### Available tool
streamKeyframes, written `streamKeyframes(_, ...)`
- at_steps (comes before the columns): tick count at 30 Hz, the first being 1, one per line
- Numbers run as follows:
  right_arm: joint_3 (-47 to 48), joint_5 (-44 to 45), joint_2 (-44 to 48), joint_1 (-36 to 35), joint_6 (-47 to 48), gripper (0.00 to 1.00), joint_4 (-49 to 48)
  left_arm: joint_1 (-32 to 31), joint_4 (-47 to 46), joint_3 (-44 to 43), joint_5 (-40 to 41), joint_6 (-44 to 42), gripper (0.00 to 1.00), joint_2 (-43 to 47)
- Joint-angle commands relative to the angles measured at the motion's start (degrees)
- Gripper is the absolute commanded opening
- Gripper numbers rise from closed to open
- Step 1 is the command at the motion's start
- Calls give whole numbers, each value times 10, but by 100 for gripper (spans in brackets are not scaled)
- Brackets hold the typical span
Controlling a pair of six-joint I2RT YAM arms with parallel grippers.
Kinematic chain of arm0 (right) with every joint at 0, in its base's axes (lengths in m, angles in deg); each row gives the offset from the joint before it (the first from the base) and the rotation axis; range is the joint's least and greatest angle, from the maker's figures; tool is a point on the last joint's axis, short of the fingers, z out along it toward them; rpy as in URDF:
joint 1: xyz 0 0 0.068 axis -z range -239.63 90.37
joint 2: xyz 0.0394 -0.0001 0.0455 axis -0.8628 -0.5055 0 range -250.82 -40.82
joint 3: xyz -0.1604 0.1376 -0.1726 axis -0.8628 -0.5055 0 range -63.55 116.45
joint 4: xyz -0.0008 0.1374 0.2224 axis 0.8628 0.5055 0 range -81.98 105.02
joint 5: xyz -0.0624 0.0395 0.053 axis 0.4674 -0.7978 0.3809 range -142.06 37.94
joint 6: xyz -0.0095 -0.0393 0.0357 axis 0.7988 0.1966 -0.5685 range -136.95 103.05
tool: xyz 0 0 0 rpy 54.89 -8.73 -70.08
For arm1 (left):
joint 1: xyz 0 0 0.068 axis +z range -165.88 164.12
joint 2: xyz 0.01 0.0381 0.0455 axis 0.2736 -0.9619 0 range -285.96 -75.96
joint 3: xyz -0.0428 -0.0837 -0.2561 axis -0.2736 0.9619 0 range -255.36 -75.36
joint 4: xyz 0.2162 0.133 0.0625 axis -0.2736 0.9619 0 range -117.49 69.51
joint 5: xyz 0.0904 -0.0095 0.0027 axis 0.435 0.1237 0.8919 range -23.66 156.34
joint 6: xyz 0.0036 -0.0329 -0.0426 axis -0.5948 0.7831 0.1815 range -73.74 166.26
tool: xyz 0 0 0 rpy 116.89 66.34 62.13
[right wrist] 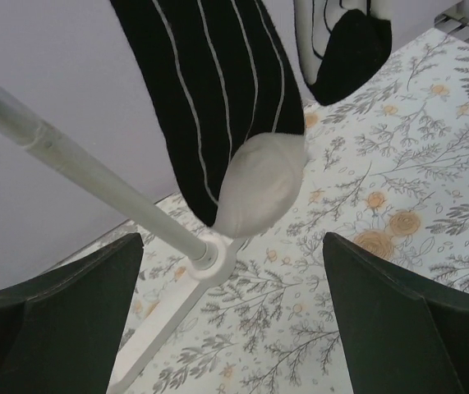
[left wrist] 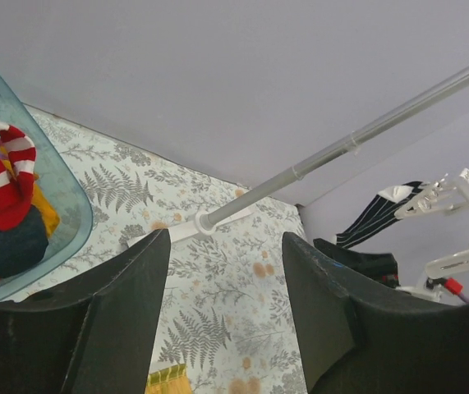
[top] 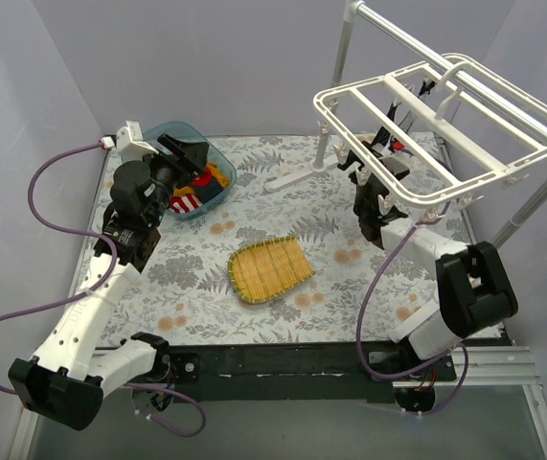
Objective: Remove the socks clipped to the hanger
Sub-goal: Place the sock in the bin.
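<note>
The white grid hanger (top: 445, 125) hangs from the pole stand at the back right. Dark socks (top: 393, 144) hang from the clips under it. In the right wrist view a black sock with thin white stripes and a white toe (right wrist: 218, 107) dangles just above and ahead of my right gripper (right wrist: 234, 271), which is open and holds nothing. A second black sock (right wrist: 345, 49) hangs behind it. My left gripper (left wrist: 226, 246) is open and empty, raised beside the blue bin (left wrist: 70, 205). From there the striped sock (left wrist: 378, 215) and the hanger's clips (left wrist: 464, 197) show far right.
The blue bin (top: 220, 158) at the back left holds loose socks, one red-and-white striped (left wrist: 0, 168). A yellow woven mat (top: 269, 270) lies mid-table. The stand's slanted pole (right wrist: 94, 164) and its foot (top: 297, 177) rest on the floral cloth close to the right gripper.
</note>
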Motion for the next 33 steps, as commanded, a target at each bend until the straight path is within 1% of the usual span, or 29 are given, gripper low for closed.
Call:
streamKeyframes(1,78,62,-46,15,57,99,-11,-2,49,-46,-28,-37,57,17)
streamKeyframes(4,107,46,-65,36,50,99,-3,-2,52,-52,-38,-47,58,23)
streamKeyframes(8,158,37,-98,42,119,99,-7,-2,56,-59,-48,-54,59,21)
streamKeyframes(13,209,2,-129,59,144,96,7,-2,57,-53,-58,-56,59,27)
streamKeyframes(16,223,-15,-140,65,158,85,23,-2,58,-53,-58,-62,59,32)
streamKeyframes(17,217,-26,-138,66,161,67,21,-2,58,-53,-61,-64,59,34)
streamKeyframes(19,206,-74,-127,66,169,43,5,-2,57,-51,-61,-66,59,38)
streamKeyframes(20,196,-94,-123,65,167,23,4,-2,57,-51,-61,-66,59,38)
streamKeyframes(21,191,-117,-113,65,162,16,4,-2,57,-49,-65,-65,59,37)
streamKeyframes(22,186,-168,-108,65,155,12,6,-2,57,-49,-68,-66,59,38)
streamKeyframes(23,181,-193,-105,65,150,5,10,-2,57,-49,-70,-66,59,38)
streamKeyframes(24,175,-220,-94,65,145,2,13,-2,57,-49,-74,-66,59,38)
streamKeyframes(25,171,-275,-89,65,140,1,12,-2,57,-48,-76,-70,59,42)
streamKeyframes(27,158,-334,-74,65,122,1,8,-2,57,-50,-76,-77,59,43)
streamKeyframes(28,155,-397,-70,65,116,1,4,-2,58,-51,-76,-87,59,44)
streamKeyframes(29,153,-428,-66,63,106,1,6,-2,59,-55,-76,-89,59,44)
streamKeyframes(31,150,-483,-53,59,99,1,11,-2,59,-61,-114,-95,60,40)
streamKeyframes(33,146,-505,-38,47,101,1,17,-2,60,-75,-138,-96,60,26)
